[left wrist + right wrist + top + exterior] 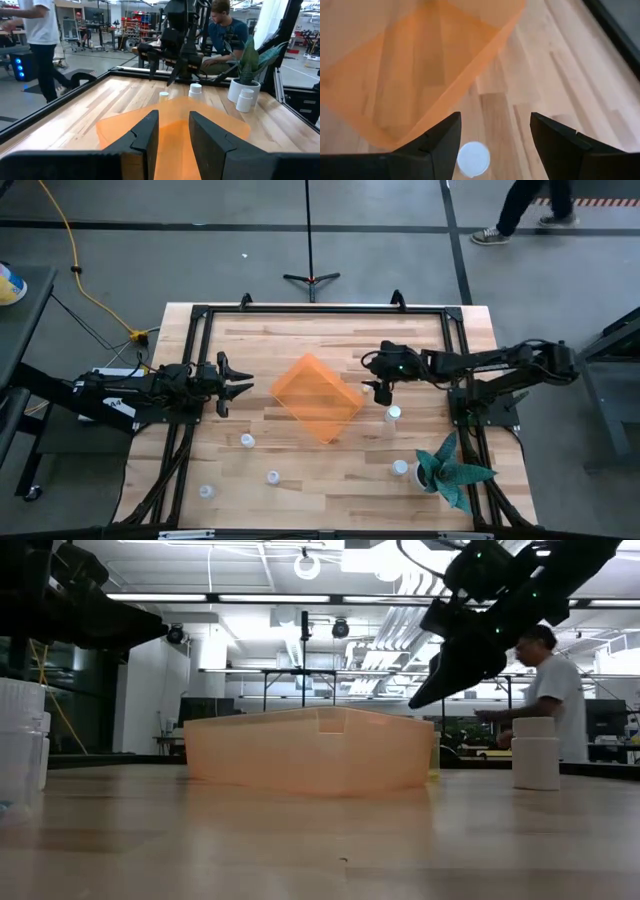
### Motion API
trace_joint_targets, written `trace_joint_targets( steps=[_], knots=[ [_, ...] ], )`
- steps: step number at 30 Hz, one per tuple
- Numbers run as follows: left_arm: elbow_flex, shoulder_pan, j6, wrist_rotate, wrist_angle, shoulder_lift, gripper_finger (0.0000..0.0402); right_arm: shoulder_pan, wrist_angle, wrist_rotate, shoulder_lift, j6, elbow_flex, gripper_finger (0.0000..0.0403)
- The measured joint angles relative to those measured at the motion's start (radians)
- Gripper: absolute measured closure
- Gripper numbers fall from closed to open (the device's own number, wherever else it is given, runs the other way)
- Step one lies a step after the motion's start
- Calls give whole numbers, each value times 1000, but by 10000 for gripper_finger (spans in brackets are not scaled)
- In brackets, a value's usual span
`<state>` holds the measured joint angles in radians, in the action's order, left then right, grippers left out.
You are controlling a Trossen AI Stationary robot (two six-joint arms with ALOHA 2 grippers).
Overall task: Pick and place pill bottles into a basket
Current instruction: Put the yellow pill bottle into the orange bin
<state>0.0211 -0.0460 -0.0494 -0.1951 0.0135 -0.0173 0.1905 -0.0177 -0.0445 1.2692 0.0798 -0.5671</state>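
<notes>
I see the orange basket [317, 397] mid-table holding nothing, all six pill bottles [393, 415] standing outside it, my right gripper [495, 145] spread wide above the nearest, left gripper [237, 383] open beside the basket

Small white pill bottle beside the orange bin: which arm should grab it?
Right. Its open hand hangs over the small white pill bottle, beside the translucent orange plastic bin. The left hand waits across the bin.
</notes>
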Motion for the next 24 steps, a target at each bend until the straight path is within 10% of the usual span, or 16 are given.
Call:
trace_joint_targets(
  steps=[24],
  knots=[
    [0,0,18,-2,0,0,259,0,32,29,139,-25,-1,180]
  ],
)
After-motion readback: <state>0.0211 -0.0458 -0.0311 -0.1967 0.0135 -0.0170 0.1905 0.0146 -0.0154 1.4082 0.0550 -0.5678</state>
